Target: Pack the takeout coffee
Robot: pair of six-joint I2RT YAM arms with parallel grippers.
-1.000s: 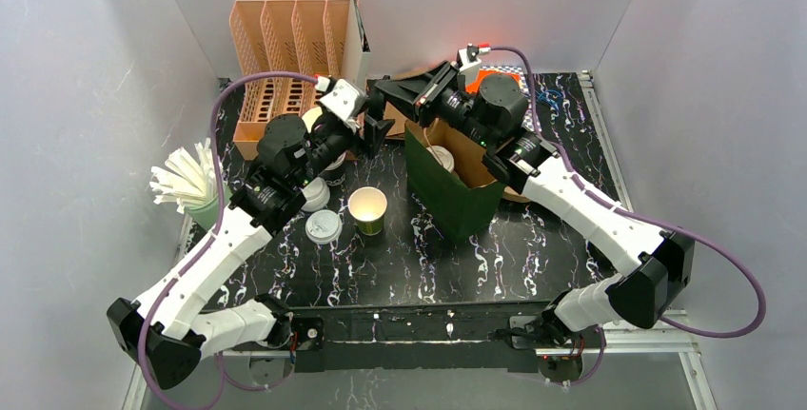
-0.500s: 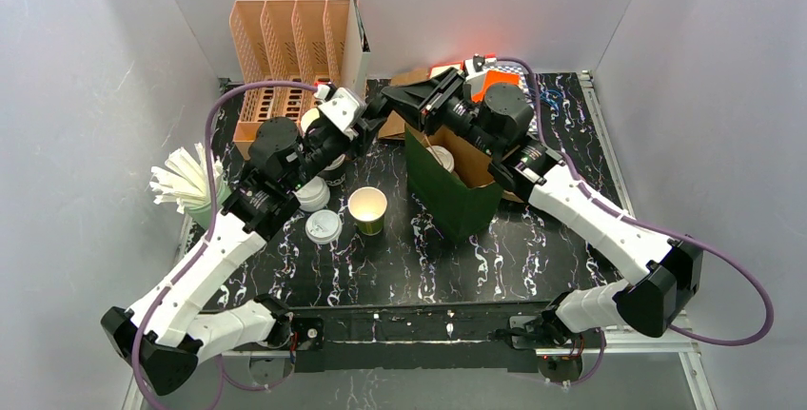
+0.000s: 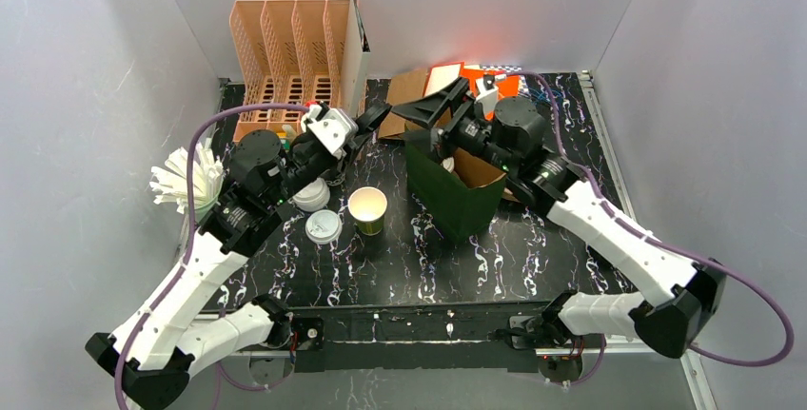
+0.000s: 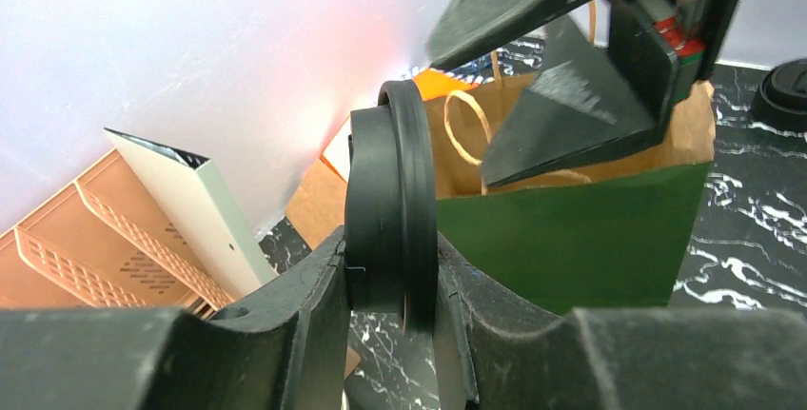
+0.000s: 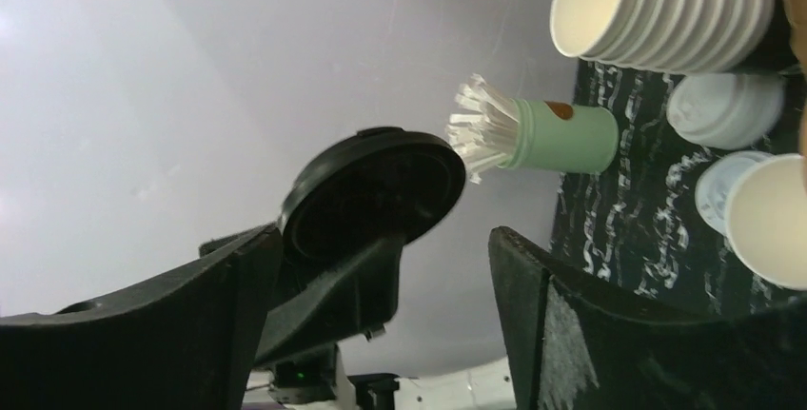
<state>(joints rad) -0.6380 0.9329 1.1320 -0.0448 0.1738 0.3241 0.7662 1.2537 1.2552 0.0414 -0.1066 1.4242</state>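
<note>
The takeout coffee cup [image 3: 367,208] stands open on the black table, left of the green paper bag [image 3: 455,189]; it also shows at the right edge of the right wrist view [image 5: 773,229]. My left gripper [image 3: 367,125] is shut on a round black lid [image 4: 390,191], held on edge between its fingers [image 4: 285,324]. The same lid [image 5: 371,191] hangs in front of my right gripper [image 5: 385,244], which stands open with nothing in it. In the top view my right gripper [image 3: 433,117] hovers over the bag's back-left corner, a short gap from the lid.
Two white lids [image 3: 324,227] [image 3: 312,193] lie left of the cup. A stack of nested white cups [image 5: 666,6] and a green holder of white sticks [image 3: 190,186] stand further left. An orange rack [image 3: 285,53] fills the back left.
My right gripper has opened wide, let go of the black lid and drawn back to the right. My left gripper closed on the lid and pulled it slightly left.
</note>
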